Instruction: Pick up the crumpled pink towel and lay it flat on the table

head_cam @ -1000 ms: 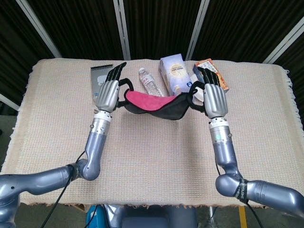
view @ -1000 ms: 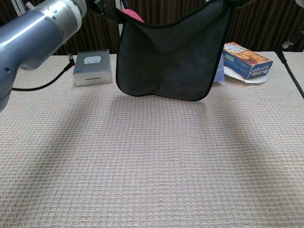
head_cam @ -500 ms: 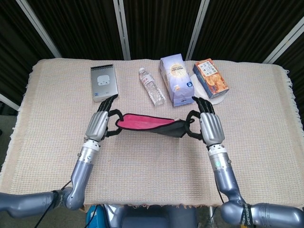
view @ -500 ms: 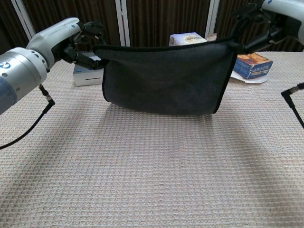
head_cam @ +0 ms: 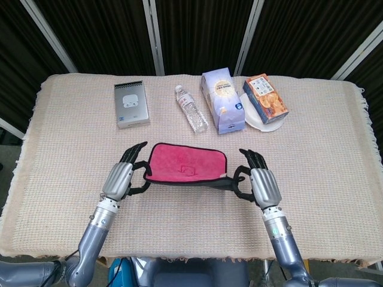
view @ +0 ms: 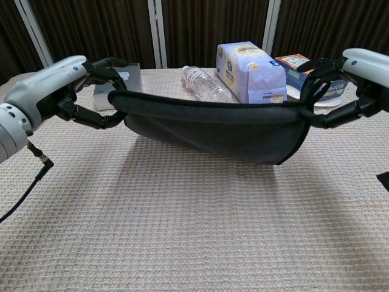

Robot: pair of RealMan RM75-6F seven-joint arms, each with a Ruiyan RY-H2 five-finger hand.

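Towel (head_cam: 187,167): pink, soft, light, sags between grips; best held by corners. Left hand (head_cam: 121,177) and right hand (head_cam: 261,185) fingers pinch opposite corners above table (head_cam: 323,167).

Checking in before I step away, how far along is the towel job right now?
Done: the pink towel is picked up and spread open. In hand: the left hand and right hand each grip an end, holding it stretched above the table. Left: lower it flat onto the table and let go.
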